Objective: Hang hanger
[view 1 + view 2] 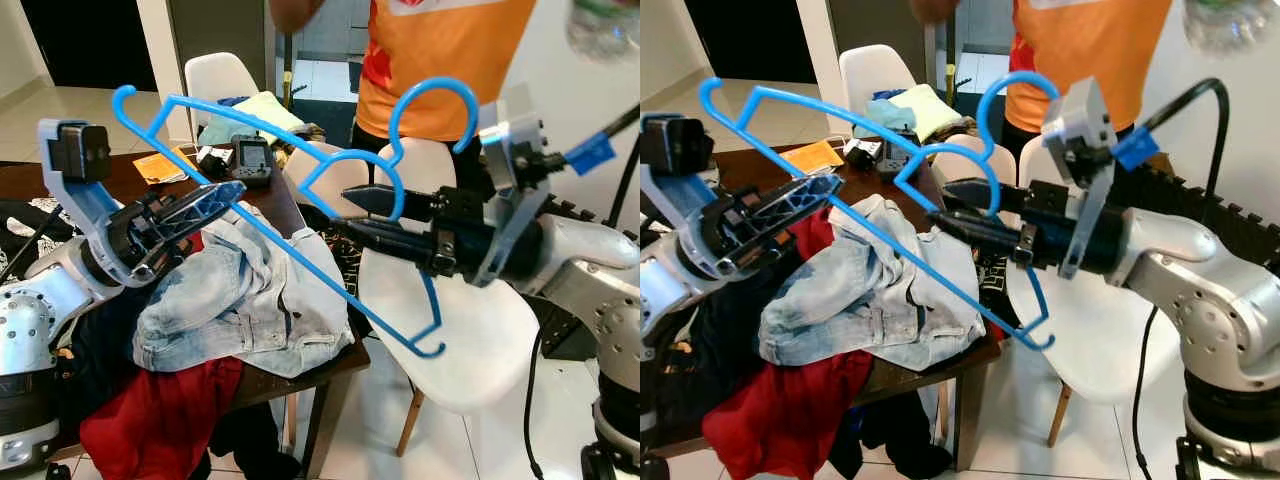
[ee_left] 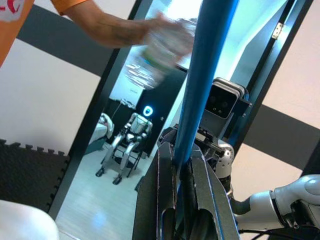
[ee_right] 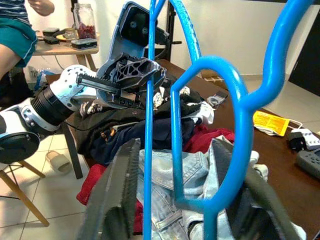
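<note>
Blue plastic hanger (image 1: 300, 200) slants over the table (image 1: 275, 200), its long bar clamped in the left gripper (image 1: 215, 195) while the right gripper (image 1: 365, 215), fingers apart, straddles it near the hook.

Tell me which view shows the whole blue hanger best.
The left eye view: the blue hanger appears complete there, hook to lower corner, held between the left gripper and the right gripper. The right eye view matches. The wrist views show close-up bars and its neck loop.
</note>
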